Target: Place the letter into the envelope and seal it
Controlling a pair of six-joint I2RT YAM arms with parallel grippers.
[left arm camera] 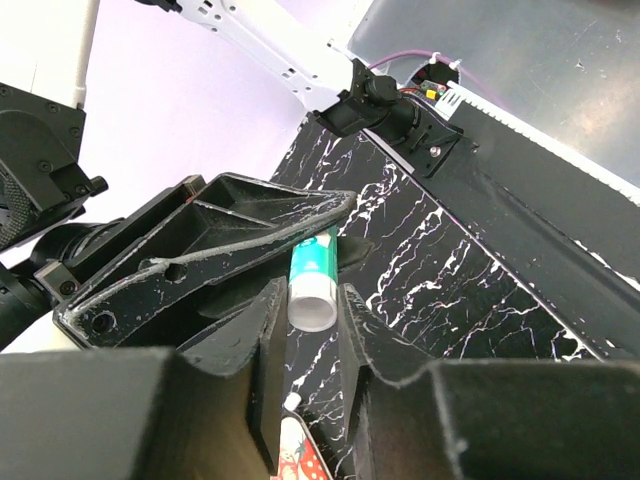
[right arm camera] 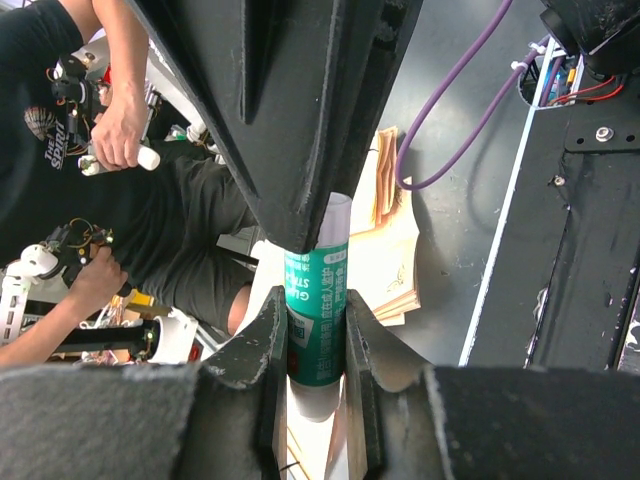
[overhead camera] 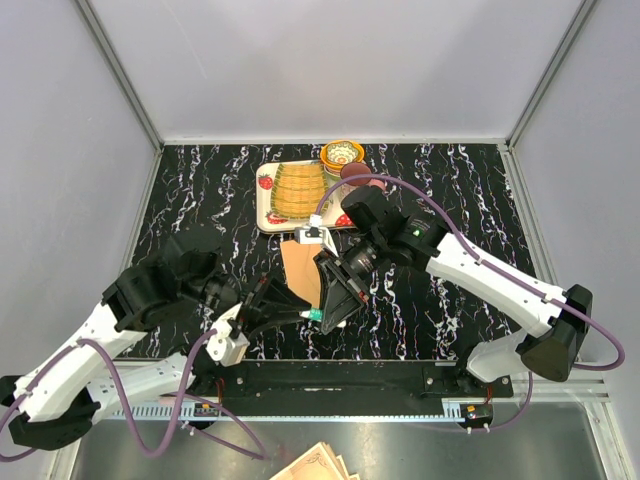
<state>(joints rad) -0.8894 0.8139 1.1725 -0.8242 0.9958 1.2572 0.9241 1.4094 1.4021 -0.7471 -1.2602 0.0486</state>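
Observation:
A green glue stick (overhead camera: 313, 314) with a white cap hangs over the table's near middle, between my two grippers. My right gripper (right arm camera: 316, 312) is shut on its green body (right arm camera: 318, 320). My left gripper (left arm camera: 312, 312) has its fingers against both sides of the stick's white end (left arm camera: 313, 305). In the top view the left gripper (overhead camera: 300, 315) and the right gripper (overhead camera: 326, 316) meet tip to tip. The orange-tan envelope (overhead camera: 300, 268) lies flat on the table just behind them, partly under the right arm. The letter does not show.
A strawberry-patterned tray (overhead camera: 265, 200) holding a striped yellow stack (overhead camera: 297, 190) sits at the back. A patterned bowl (overhead camera: 342, 153) stands beside it. Ornate-edged beige papers (overhead camera: 315, 465) lie below the table's front rail (overhead camera: 400, 378). Walls close in the table's left, right and back edges.

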